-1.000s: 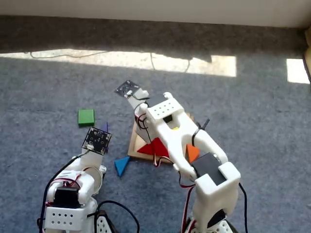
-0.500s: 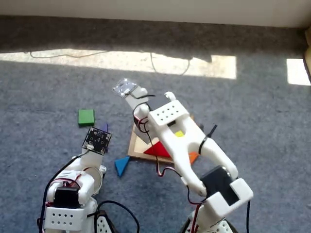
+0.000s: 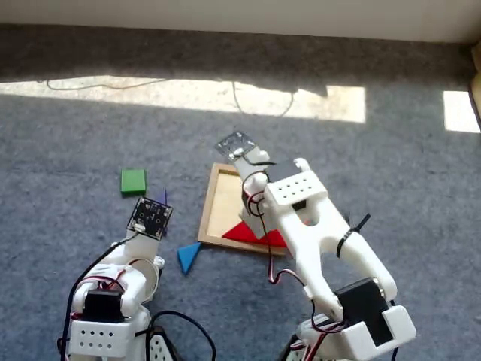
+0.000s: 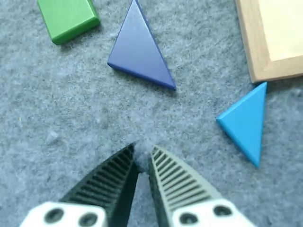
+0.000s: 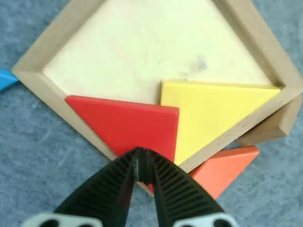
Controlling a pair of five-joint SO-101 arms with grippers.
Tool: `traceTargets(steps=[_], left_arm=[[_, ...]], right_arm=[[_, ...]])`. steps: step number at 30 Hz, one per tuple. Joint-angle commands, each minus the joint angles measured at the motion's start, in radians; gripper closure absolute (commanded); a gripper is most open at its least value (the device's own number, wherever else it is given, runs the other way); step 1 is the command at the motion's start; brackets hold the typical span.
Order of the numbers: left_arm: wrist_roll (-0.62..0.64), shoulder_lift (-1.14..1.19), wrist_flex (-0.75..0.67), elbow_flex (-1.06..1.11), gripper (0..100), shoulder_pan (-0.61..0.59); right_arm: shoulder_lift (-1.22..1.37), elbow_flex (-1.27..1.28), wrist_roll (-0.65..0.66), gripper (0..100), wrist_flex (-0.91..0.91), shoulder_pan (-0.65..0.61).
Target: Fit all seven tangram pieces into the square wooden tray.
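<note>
**Two pieces seated, half the tray floor bare**

The wooden tray (image 5: 47, 39) holds a red triangle (image 5: 125, 125) and a yellow triangle (image 5: 208, 106), which touch along one short side. The yellow's long edge runs flush against the rim, while the red's corner near the gripper seems to ride over it. An orange triangle (image 5: 222, 168) lies outside, against that rim.

The right gripper (image 5: 141, 152) hangs over the red's corner, with its jaws together and holding nothing. The left gripper (image 4: 142, 150) sits over bare carpet, with its jaws almost together and nothing between them.

A light blue triangle (image 4: 246, 120) lies just off a tray corner, its apex pointing away from the tray. A dark blue triangle (image 4: 139, 49) and a green square (image 4: 68, 16) lie apart on open carpet.
</note>
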Motion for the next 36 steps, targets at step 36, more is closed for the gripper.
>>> traceTargets(steps=[36], left_arm=[[0.002,-0.012,0.003,0.021,99,-0.012]], right_arm=[[-0.16,0.114,-0.058,98.5,-0.114,0.05]])
